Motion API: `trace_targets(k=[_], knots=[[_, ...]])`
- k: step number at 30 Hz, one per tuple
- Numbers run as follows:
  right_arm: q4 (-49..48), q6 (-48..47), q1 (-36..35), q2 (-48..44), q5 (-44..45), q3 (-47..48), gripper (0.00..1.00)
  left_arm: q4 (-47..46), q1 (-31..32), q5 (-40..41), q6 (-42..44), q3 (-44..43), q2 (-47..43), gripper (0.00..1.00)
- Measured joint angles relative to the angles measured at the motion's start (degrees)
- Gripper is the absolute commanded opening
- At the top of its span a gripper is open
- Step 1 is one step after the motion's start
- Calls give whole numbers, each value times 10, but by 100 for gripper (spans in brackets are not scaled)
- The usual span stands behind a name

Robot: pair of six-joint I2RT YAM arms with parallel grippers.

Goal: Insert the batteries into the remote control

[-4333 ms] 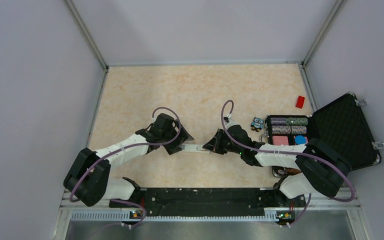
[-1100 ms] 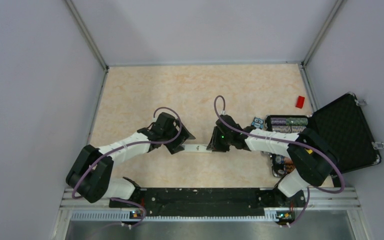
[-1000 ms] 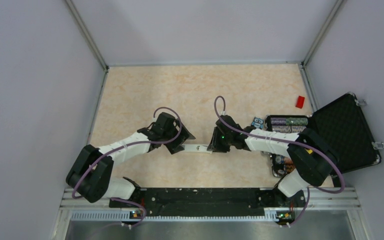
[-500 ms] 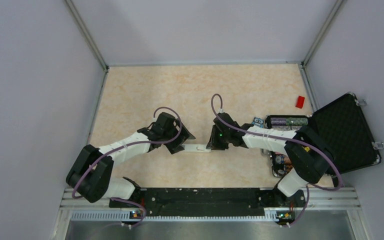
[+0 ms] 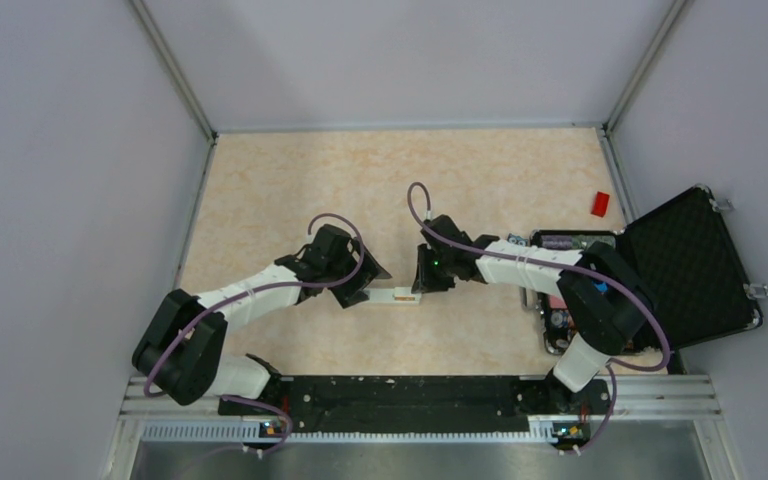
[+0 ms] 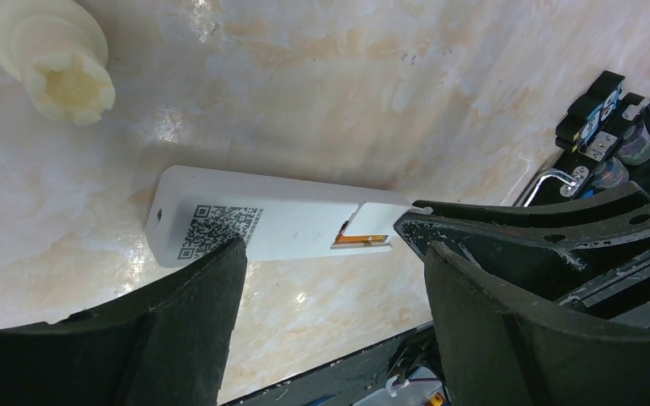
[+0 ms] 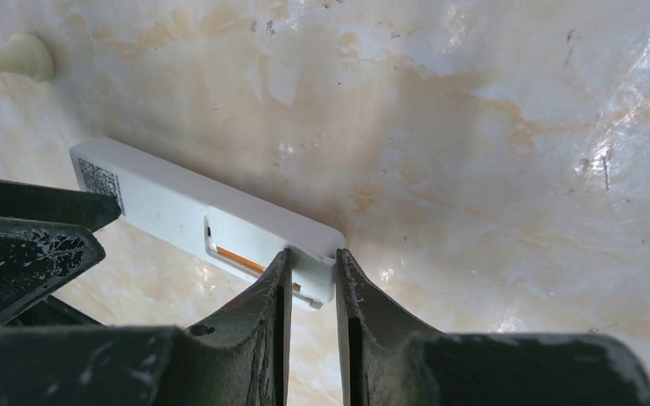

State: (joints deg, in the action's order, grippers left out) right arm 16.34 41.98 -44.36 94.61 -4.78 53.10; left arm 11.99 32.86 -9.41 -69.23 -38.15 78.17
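Note:
The white remote control (image 5: 392, 295) lies back-up on the table between my two grippers. My left gripper (image 5: 364, 284) is at its QR-code end (image 6: 220, 227), jaws wide open (image 6: 332, 254), one fingertip (image 6: 212, 279) overlapping the remote's edge. My right gripper (image 5: 422, 283) is at the other end. In the right wrist view its fingers (image 7: 311, 254) stand narrow, shut on the remote's end corner (image 7: 315, 266). A thin orange strip (image 7: 237, 258) shows in the recess; I cannot tell whether it is one of the batteries. Otherwise the batteries are hidden.
An open black case (image 5: 695, 265) with chip rolls (image 5: 565, 241) stands at the right, partly under the right arm. A red block (image 5: 600, 203) lies behind it. A cream lump (image 6: 51, 59) sits near the remote's QR end. Grey walls enclose the table.
My right gripper has moved slightly lower, and its jaws, fully shut before, are now a little open on the remote's end. The left arm and gripper have not moved.

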Motion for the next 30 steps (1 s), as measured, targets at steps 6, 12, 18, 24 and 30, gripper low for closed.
trace_targets(k=[6,12,18,24,30], knots=[[5,-21,15,9,-35,7,18,0,0,0,2,0,0,82],[12,-26,29,22,-72,14,17,0,0,0,2,-1,1,82],[22,-26,38,26,-104,15,17,0,0,0,2,-1,1,82],[30,-29,41,26,-119,15,12,-2,0,0,2,-1,3,82],[39,-31,41,27,-123,19,12,-4,0,-1,2,-1,4,82]])
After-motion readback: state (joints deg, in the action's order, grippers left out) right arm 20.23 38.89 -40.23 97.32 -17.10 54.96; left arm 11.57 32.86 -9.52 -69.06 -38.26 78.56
